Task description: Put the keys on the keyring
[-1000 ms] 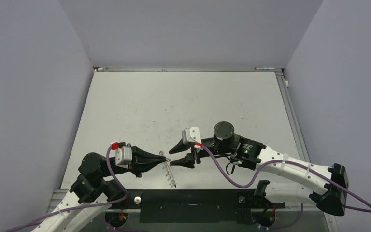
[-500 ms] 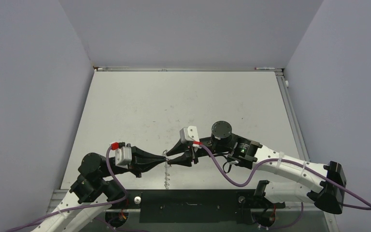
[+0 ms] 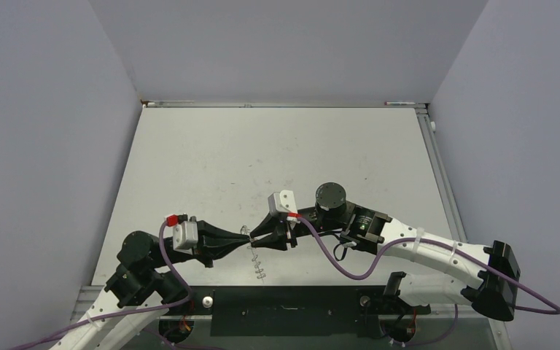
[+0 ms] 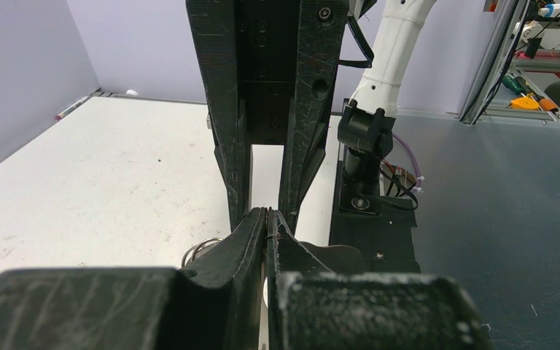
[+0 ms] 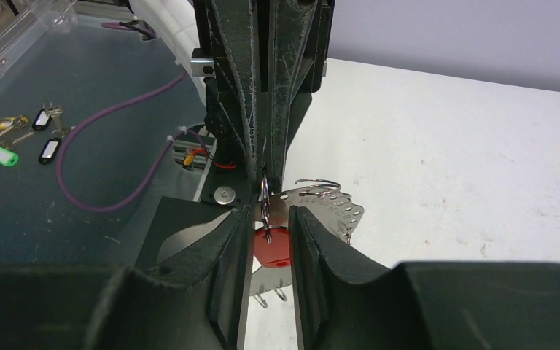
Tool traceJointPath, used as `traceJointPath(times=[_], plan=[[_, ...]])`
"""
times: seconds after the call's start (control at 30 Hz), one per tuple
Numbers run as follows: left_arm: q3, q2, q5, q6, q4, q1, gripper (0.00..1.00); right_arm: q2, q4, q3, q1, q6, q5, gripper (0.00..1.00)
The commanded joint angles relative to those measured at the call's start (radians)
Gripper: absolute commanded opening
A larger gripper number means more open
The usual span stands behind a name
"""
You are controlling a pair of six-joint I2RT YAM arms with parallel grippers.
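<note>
From above, the two arms meet nose to nose over the near part of the desk (image 3: 277, 160). The left gripper (image 3: 246, 236) points right and the right gripper (image 3: 258, 240) points left, tips all but touching. The keyring (image 3: 257, 262) dangles below that meeting point as a thin silvery string of bits. I can't pick out the key from up here.

From the left wrist, the left jaws (image 4: 266, 222) are clenched flat together, with what looks like a fine wire pinched in the seam. A couple of wire loops of the keyring (image 4: 197, 251) poke out just to one side. The right gripper's fingers (image 4: 233, 146) stand straight ahead with a narrow gap between them.

The right wrist view shows most. The key (image 5: 270, 246) has its red head sitting between the right jaws, which are still closing on both sides of it. The blade is hidden, so I can't tell which way its long axis lies. Just past the tips hangs the keyring (image 5: 321, 206), a pierced silvery plate with a loop on top. A thin wire edge of it touches the top of the red head, under the left gripper (image 5: 262, 171).

I reckon the next move turns on that contact: the wire lies straight ahead of the key, and the right arm has to feed it on.
</note>
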Motion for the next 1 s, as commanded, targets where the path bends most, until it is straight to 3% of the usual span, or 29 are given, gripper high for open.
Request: traceJointPath(times=[0.0, 0.4, 0.5, 0.7, 0.77, 0.9, 0.97], plan=[[0.007, -0.016, -0.021, -0.011, 0.078, 0.006, 0.0, -0.002, 0.052, -0.004, -0.007, -0.004, -0.026, 0.25], [0.006, -0.016, -0.024, -0.013, 0.08, 0.008, 0.0, 0.006, 0.082, -0.007, -0.007, 0.011, -0.028, 0.15], [0.006, -0.018, -0.026, -0.013, 0.08, 0.007, 0.0, 0.011, 0.084, -0.005, -0.007, 0.011, -0.026, 0.06], [0.006, -0.014, -0.026, -0.01, 0.076, 0.008, 0.0, 0.015, 0.04, 0.008, -0.007, -0.02, -0.021, 0.05], [0.009, -0.012, -0.025, -0.007, 0.069, 0.008, 0.1, 0.015, -0.014, 0.024, -0.007, -0.046, -0.008, 0.05], [0.02, -0.021, -0.029, 0.005, 0.051, 0.008, 0.43, 0.01, -0.178, 0.086, -0.006, -0.106, 0.06, 0.05], [0.041, -0.028, -0.039, 0.017, 0.021, 0.007, 0.52, 0.017, -0.261, 0.121, -0.004, -0.138, 0.095, 0.05]])
